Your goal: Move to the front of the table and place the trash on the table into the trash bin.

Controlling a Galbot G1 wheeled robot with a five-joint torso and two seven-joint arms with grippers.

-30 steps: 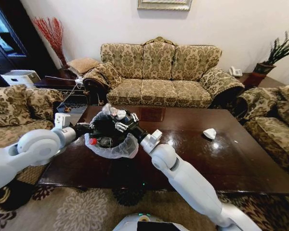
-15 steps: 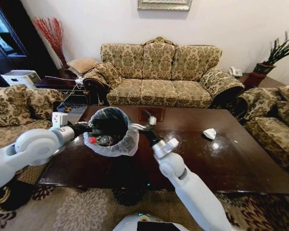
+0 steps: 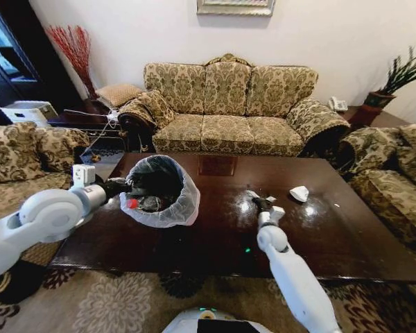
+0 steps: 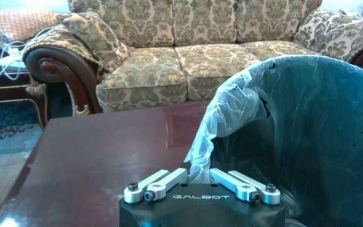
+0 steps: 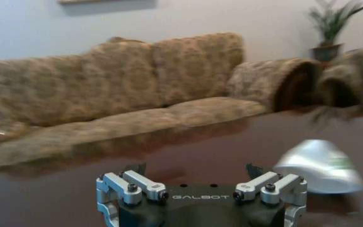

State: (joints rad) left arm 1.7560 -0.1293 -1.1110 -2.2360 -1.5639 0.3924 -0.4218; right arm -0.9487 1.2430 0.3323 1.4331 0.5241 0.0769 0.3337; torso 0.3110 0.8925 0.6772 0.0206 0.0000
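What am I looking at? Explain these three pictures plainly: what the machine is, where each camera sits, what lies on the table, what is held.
This is a wheeled robot with two white arms, each ending in a two-fingered gripper. The wide picture comes from a camera on its head, looking down at the glossy dark brown wooden table. The other two come from cameras on its wrists. The left gripper is shut on the rim of the small black trash bin with a whitish plastic liner, at the table's left side. A red-capped bottle lies inside the bin. The right gripper is open and empty, pointing toward a crumpled white paper wad lying on the wood.
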